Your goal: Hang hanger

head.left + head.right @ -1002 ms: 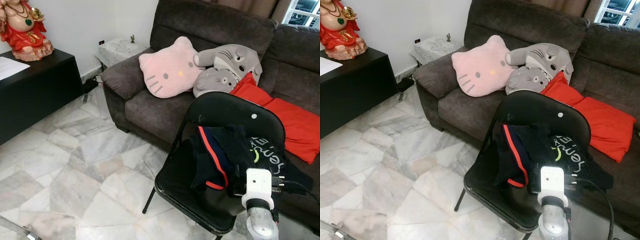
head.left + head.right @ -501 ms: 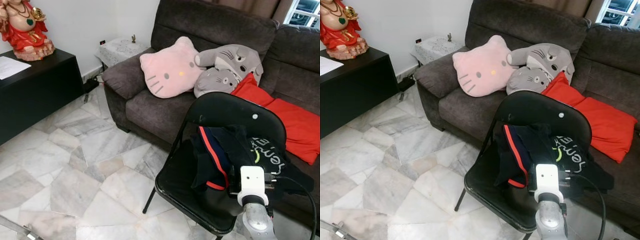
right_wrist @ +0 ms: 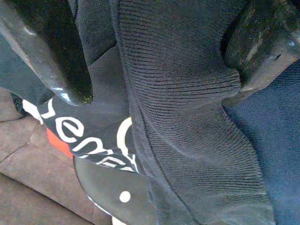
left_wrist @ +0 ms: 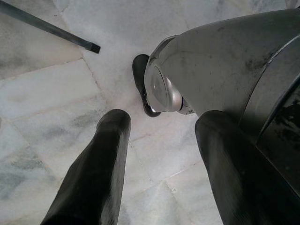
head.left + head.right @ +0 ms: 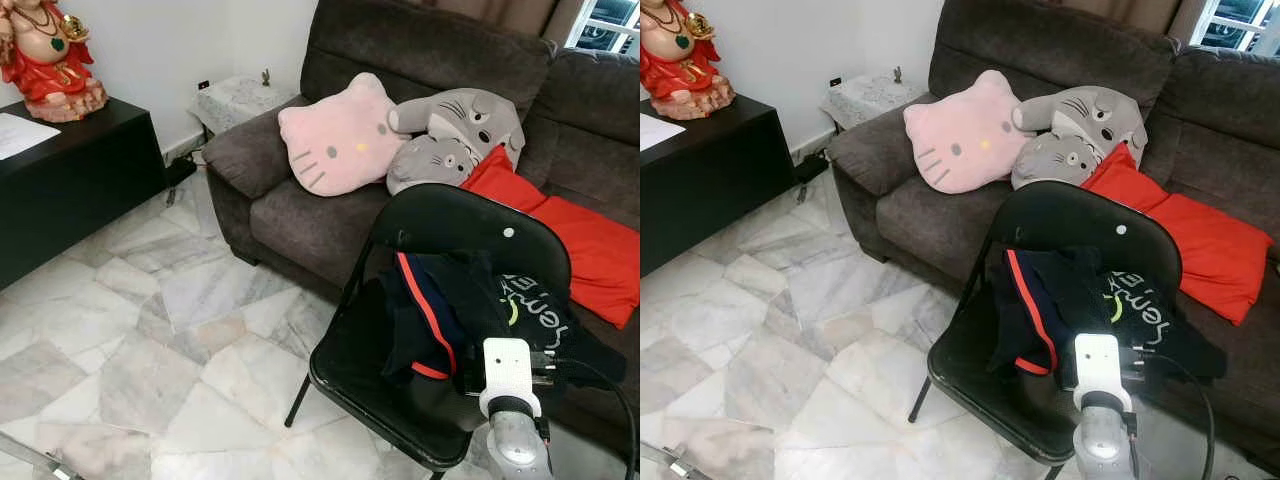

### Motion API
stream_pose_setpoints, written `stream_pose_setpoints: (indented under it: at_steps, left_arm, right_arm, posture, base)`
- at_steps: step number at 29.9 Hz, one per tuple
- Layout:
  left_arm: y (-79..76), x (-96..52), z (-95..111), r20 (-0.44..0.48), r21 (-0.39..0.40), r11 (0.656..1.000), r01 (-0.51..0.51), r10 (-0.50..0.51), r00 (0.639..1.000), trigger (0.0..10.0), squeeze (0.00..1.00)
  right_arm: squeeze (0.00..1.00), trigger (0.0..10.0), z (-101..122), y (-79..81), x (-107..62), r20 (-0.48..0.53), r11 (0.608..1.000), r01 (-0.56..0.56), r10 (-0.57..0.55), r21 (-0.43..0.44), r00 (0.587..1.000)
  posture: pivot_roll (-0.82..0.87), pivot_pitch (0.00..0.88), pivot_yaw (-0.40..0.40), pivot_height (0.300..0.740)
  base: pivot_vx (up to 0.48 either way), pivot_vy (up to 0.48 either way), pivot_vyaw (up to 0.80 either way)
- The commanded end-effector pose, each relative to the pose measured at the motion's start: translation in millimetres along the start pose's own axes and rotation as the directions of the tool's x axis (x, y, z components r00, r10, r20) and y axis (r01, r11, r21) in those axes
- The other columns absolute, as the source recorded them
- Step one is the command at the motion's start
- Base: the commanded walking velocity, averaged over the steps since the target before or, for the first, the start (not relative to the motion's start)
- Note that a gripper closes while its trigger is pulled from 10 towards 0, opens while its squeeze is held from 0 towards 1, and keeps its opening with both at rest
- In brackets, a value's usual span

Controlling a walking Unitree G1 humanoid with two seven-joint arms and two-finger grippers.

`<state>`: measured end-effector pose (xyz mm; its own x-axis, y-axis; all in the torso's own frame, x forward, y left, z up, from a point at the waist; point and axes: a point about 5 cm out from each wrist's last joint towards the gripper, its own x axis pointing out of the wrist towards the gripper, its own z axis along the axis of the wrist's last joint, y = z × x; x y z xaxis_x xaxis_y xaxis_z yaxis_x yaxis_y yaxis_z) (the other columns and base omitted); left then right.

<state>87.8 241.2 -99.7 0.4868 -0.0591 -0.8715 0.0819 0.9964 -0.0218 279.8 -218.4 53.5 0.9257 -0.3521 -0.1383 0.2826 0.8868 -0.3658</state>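
A dark garment (image 5: 450, 310) with a red stripe and white lettering lies bunched on the seat of a black folding chair (image 5: 450, 215). My right arm's white wrist block (image 5: 505, 365) sits at the garment's near edge. In the right wrist view my right gripper (image 3: 157, 86) is open, and its two black fingers (image 3: 56, 56) straddle a raised fold of dark knit fabric (image 3: 178, 122). The right-hand finger presses against that fold. My left gripper (image 4: 164, 119) hangs open over the marble floor beside my own silver leg (image 4: 220, 61), holding nothing.
A brown sofa (image 5: 300, 215) stands behind the chair with a pink cat cushion (image 5: 340, 135), a grey cushion (image 5: 450, 135) and a red cushion (image 5: 580, 240). A black cabinet (image 5: 70, 180) with a red figure is at the left. Marble floor (image 5: 150, 340) lies open on the left.
My right wrist edged a little left along the garment's edge and settled there. The whole picture swayed slightly. The garment and chair kept their places.
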Motion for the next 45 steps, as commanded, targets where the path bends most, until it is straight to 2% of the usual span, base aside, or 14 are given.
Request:
stream_pose_setpoints:
  at_steps: [1,7,15,19,21,25,27,30,36,40,45]
  left_arm:
    - [-3.7,-1.3,-8.6,-0.039,0.013,1.0,0.024,-0.023,0.999,10.0,0.0]
    - [-3.9,-1.3,-8.3,-0.038,0.014,1.0,0.027,-0.026,0.999,10.0,0.0]
    - [-3.8,-1.3,-8.3,-0.038,0.015,1.0,0.027,-0.027,0.999,10.0,0.0]
    - [-3.4,-1.5,-8.5,-0.04,0.018,0.999,0.028,-0.028,0.999,10.0,0.0]
    - [-2.9,-1.7,-8.6,-0.041,0.02,0.999,0.028,-0.027,0.999,10.0,0.0]
    - [-2.2,-1.8,-8.4,-0.042,0.021,0.999,0.026,-0.026,0.999,10.0,0.0]
    - [-1.8,-1.9,-8.4,-0.042,0.022,0.999,0.025,-0.024,0.999,10.0,0.0]
    - [-1.6,-2.0,-8.5,-0.042,0.022,0.999,0.024,-0.023,0.999,10.0,0.0]
    - [-2.0,-1.8,-8.4,-0.042,0.023,0.999,0.023,-0.022,0.999,10.0,0.0]
    - [-3.1,-1.4,-8.2,-0.043,0.025,0.999,0.028,-0.027,0.999,10.0,0.0]
    - [-3.6,-1.3,-8.1,-0.042,0.027,0.999,0.033,-0.032,0.999,10.0,0.0]
  right_arm:
    - [0.0,10.0,-1.1,-7.7,2.0,-0.001,0.999,0.043,-0.043,-0.002,0.999]
    - [0.0,10.0,4.7,-20.1,-0.2,0.053,0.993,0.117,-0.117,0.01,0.992]
    - [0.0,10.0,-0.3,-24.9,-0.3,0.036,0.984,0.174,-0.173,-0.026,0.984]
    - [0.0,10.0,-4.3,-15.9,3.8,-0.015,0.992,0.123,-0.123,0.003,0.992]
    - [0.0,10.0,-6.0,-3.1,8.5,-0.066,0.995,0.059,-0.054,0.077,0.996]
    - [0.0,10.0,-0.6,5.5,16.5,-0.081,0.993,0.041,-0.032,0.111,0.996]
    - [0.0,10.0,4.9,10.8,21.8,-0.087,0.988,0.029,-0.016,0.155,0.996]
    - [0.0,10.0,10.1,15.3,23.3,-0.074,0.982,0.004,0.01,0.187,0.997]
    - [0.0,10.0,14.9,18.6,15.1,-0.031,0.981,-0.037,0.044,0.193,0.999]
    - [0.0,10.0,3.6,9.9,-1.2,-0.045,0.986,-0.015,0.023,0.165,0.999]
    - [0.0,10.0,-2.0,2.5,-8.6,-0.064,0.988,0.018,-0.009,0.154,0.998]
  posture:
    - [0.0,0.089,-0.059,0.74]
    - [0.0,0.087,-0.057,0.74]
    - [0.0,0.088,-0.055,0.74]
    - [0.0,0.089,-0.05,0.74]
    - [0.0,0.089,-0.046,0.74]
    - [0.01,0.089,-0.044,0.74]
    - [0.01,0.088,-0.042,0.74]
    - [0.01,0.086,-0.042,0.74]
    - [0.01,0.086,-0.044,0.74]
    - [0.0,0.082,-0.048,0.74]
    - [0.0,0.079,-0.048,0.74]
  base:
    - [0.0,0.0,0.0]
    - [0.0,0.0,0.0]
    - [0.0,0.0,0.0]
    - [0.0,0.0,0.0]
    - [0.0,0.0,0.0]
    - [0.0,0.0,0.0]
    - [0.0,0.0,0.0]
    - [0.0,0.0,0.0]
    - [0.0,0.0,0.0]
    - [0.0,0.0,0.0]
    - [0.0,0.0,0.0]
